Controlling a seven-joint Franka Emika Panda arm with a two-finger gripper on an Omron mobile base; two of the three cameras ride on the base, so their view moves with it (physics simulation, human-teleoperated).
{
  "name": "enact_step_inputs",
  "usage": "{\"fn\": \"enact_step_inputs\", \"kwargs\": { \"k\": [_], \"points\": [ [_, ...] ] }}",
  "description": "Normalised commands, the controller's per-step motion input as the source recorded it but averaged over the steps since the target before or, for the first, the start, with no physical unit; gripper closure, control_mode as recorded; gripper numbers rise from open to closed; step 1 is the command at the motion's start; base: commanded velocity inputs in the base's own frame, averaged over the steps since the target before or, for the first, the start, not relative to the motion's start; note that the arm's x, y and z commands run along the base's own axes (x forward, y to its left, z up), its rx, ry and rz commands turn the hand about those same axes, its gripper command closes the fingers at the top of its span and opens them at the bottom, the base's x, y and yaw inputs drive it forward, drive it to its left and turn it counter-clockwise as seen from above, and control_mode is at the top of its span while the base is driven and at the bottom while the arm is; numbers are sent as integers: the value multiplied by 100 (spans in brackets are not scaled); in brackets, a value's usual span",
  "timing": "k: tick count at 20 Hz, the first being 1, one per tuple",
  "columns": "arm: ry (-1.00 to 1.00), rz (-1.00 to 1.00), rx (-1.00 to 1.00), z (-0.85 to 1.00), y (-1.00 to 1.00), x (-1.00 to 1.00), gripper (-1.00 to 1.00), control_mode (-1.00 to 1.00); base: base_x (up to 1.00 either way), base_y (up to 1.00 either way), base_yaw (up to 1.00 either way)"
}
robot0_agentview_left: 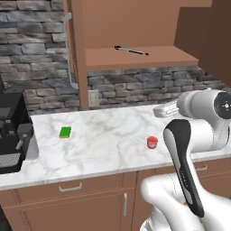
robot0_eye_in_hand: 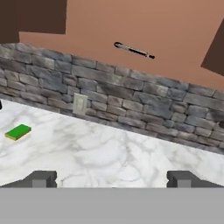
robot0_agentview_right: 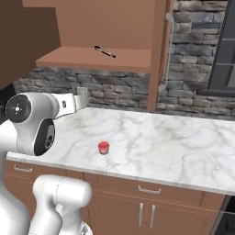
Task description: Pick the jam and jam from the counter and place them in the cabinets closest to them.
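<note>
Gripper spread wide, empty, aimed at the far wall; jam sits nearer on the counter, below the fingers.

kitchen, rendered: white marble counter across the middle; grey stone-block backsplash behind; open reddish-brown wall cabinet at 12 o'clock; wooden drawer units below; black coffee machine at 9 o'clock; green sponge.
</note>
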Motion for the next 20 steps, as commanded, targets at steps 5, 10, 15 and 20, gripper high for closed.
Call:
{"fn": "enact_step_inputs", "kwargs": {
  "k": [5,10,15,20],
  "points": [
    [0,0,0,0,0,0,-100,100,56,-3,0],
    [0,0,0,0,0,0,-100,100,50,-2,0],
    [0,0,0,0,0,0,-100,-100,3,0,0],
    [0,0,0,0,0,0,-100,-100,0,0,0]
  ]
}}
